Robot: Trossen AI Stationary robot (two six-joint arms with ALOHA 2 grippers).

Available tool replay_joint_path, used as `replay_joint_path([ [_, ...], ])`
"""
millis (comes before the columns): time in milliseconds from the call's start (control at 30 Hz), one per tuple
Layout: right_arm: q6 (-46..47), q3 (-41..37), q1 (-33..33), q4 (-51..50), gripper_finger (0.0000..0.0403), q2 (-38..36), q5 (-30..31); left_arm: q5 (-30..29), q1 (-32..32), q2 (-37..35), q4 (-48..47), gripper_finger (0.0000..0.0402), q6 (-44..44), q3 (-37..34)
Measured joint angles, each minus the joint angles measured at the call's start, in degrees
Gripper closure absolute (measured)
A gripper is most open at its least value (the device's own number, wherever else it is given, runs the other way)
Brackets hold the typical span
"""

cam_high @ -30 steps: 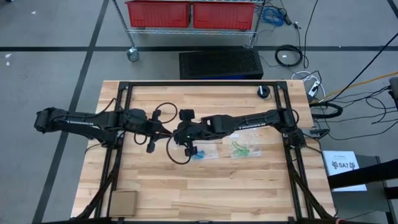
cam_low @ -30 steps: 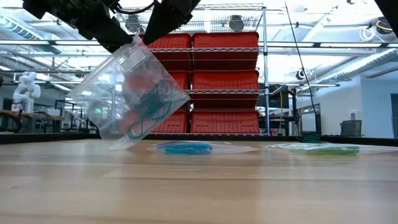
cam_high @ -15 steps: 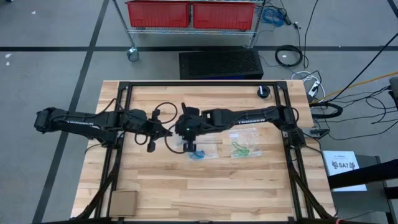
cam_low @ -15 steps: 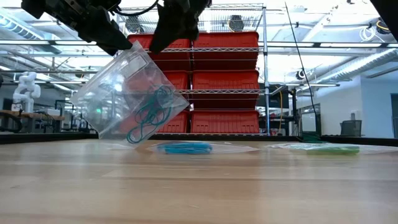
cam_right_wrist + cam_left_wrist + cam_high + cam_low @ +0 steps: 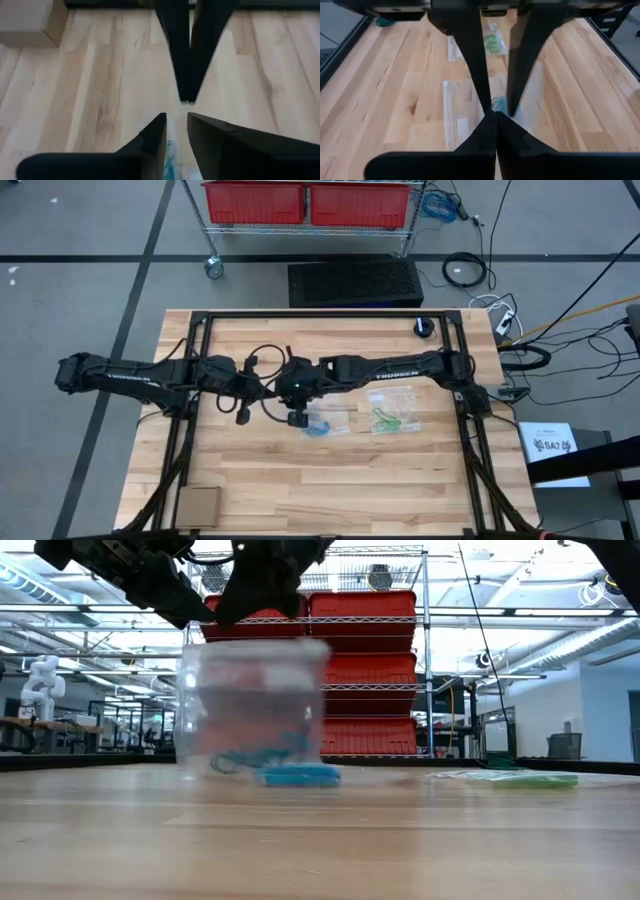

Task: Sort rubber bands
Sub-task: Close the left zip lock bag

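I'm looking at the pale wooden surface (image 5: 330, 480), where a clear bag of blue rubber bands (image 5: 322, 426) lies beside a clear bag of green rubber bands (image 5: 392, 420), a cardboard box (image 5: 198, 506) at one corner.

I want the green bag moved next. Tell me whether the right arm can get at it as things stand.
Probably yes. The bag of green rubber bands lies uncovered on the table, and the right gripper is empty.
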Motion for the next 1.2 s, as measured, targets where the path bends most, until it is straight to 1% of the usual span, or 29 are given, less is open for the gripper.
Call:
replay_joint_path([
  [100, -0.1, 0.1, 0.1, -1.1, 0.0346, 0.1, 1.1, 0.0, -0.1, 0.0, -0.5, 0.0399, 0.0, 0.0],
  [167, -0.1, 0.1, 0.1, -4.2, 0.0347, -0.3, 1.9, 0.0, -0.1, 0.0, -1.1, 0.0399, 0.0, 0.0],
  [333, 2.7, -0.3, 0.9, -21.6, 0.0331, -1.8, 1.9, 0.0, -0.1, 0.0, -3.9, 0.0398, -0.1, 0.0],
  [400, 3.0, -4.0, 2.4, -23.2, 0.0325, -1.9, 0.2, 0.0, -0.1, 0.0, -4.2, 0.0397, -0.1, 0.0],
  [467, 4.0, -10.6, 4.2, -20.6, 0.0324, -2.1, -5.5, 0.0, -0.1, 0.0, -3.7, 0.0398, -0.1, -0.2],
  [567, 8.4, -21.5, 7.1, -10.3, 0.0324, -2.7, -14.3, 0.0, -0.1, 0.0, -3.0, 0.0399, -0.1, -1.0],
  [633, 12.1, -27.7, 8.9, -2.8, 0.0323, -3.2, -16.8, 0.0, -0.1, 0.0, -2.9, 0.0399, -0.7, -1.7],
  [700, 14.3, -32.1, 11.2, 4.0, 0.0323, -3.3, -16.4, 0.1, -0.1, 0.0, -2.9, 0.0399, -1.5, -2.1],
  [733, 14.5, -33.5, 12.4, 6.5, 0.0323, -3.4, -14.8, 0.1, -0.2, 0.0, -2.9, 0.0400, -1.5, -2.1],
  [800, 13.4, -34.8, 14.9, 8.9, 0.0323, -3.9, -8.9, 0.0, -0.5, 0.0, -2.5, 0.0400, -1.5, -2.1],
  [933, 11.2, -35.7, 19.5, 10.0, 0.0323, -3.9, 7.6, 0.0, -1.4, 0.0, -1.5, 0.0400, 0.0, -2.1],
  [1033, 10.6, -35.8, 21.3, 10.2, 0.0323, -3.6, 16.6, -0.5, -1.5, 0.0, -1.7, 0.0400, 0.1, -2.1],
  [1133, 11.1, -36.0, 22.1, 9.4, 0.0323, -3.5, 21.9, -0.6, -1.5, 0.0, -1.8, 0.0400, 0.1, -2.1],
  [1200, 11.9, -36.0, 22.4, 8.7, 0.0323, -3.5, 23.6, -0.7, -1.5, 0.0, -1.8, 0.0400, 0.0, -2.1],
])
